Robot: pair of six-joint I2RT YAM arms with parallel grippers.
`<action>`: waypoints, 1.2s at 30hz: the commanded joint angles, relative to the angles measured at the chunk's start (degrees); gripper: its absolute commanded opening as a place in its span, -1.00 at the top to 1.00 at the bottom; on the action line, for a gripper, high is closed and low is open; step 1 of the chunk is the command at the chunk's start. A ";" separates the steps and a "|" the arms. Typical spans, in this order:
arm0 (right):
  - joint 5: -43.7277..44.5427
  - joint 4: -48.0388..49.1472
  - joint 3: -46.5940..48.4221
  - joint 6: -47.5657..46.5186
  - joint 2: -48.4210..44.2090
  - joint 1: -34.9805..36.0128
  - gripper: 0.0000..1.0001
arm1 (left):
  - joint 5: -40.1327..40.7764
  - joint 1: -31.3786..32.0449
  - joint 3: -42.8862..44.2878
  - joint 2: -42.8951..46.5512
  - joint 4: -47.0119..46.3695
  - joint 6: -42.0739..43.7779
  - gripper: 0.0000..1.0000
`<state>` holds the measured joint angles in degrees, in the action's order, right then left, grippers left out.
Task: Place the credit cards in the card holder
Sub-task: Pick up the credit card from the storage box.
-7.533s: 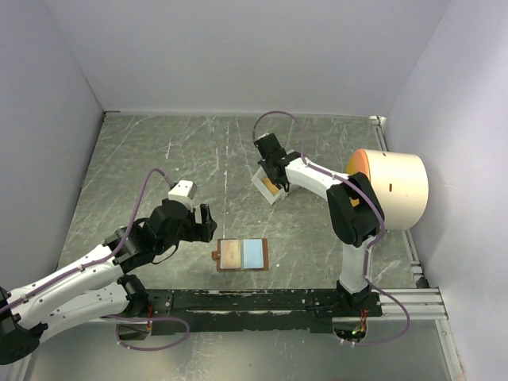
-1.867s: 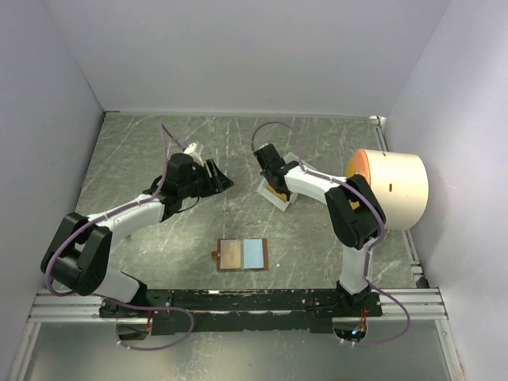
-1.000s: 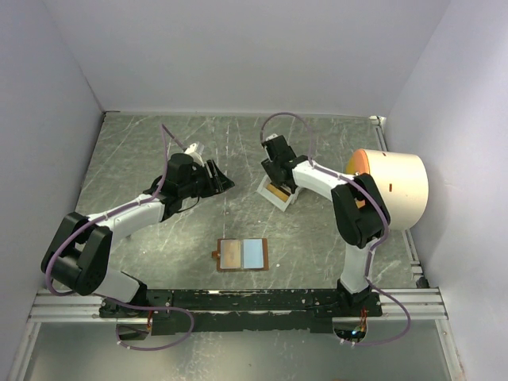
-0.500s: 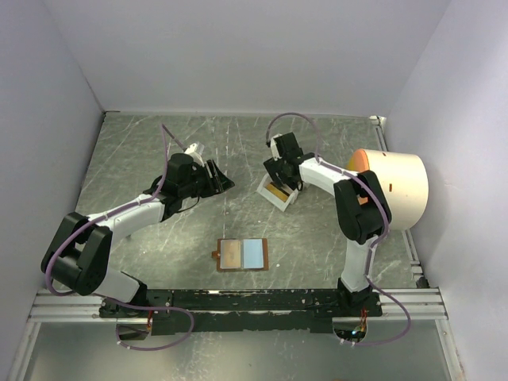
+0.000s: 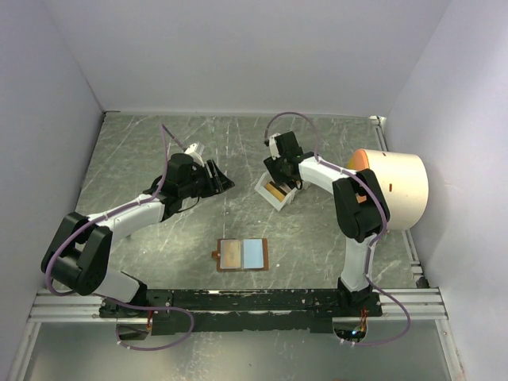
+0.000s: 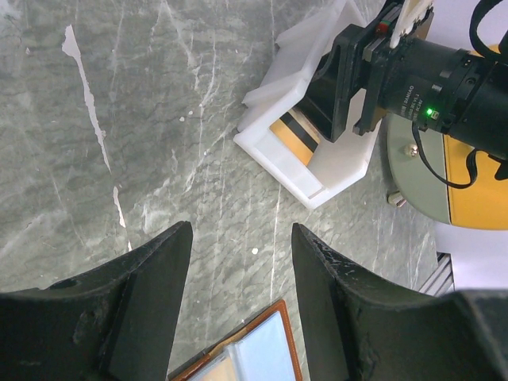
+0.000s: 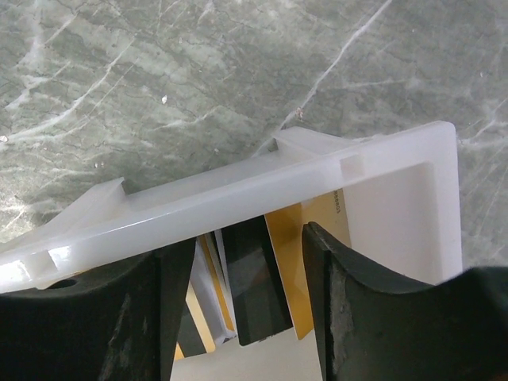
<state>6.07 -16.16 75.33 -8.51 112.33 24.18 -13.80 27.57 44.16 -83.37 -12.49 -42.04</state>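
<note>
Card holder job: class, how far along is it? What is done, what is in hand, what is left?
Done: nothing yet; the card holder lies open with no orange card showing in it. In hand: the right gripper, open, is poised over the cards in the tray. To do: grasp, carry and pocket every card. The left gripper hovers open and empty.

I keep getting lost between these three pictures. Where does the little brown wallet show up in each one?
Top view: the wallet lies open, low in the picture and near the centre.
Left wrist view: only part of it peeks in at the bottom edge, near the centre.
Right wrist view: not in it.
Shared landmark: the white tray holding orange cards appears in all three.
</note>
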 commanded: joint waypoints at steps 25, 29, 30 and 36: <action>9.81 -0.97 -0.44 -0.60 -5.03 3.01 0.11 | -1.69 -0.55 -0.30 -0.34 -1.75 0.38 -0.28; 11.93 -0.20 -0.23 -1.13 -3.67 3.76 0.14 | -1.54 -0.50 -0.28 -0.23 -1.75 0.38 -0.28; 12.11 -0.25 0.00 -1.15 -3.35 3.76 0.14 | -1.50 -0.50 -0.23 -0.29 -1.70 0.43 -0.28; 13.22 -0.13 0.03 -1.59 -1.74 5.49 0.16 | -1.43 -0.52 -0.30 -0.30 -1.74 0.47 -0.28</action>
<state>17.10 -17.41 75.31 -9.21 109.36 28.42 -14.20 27.57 44.16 -83.42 -12.51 -42.02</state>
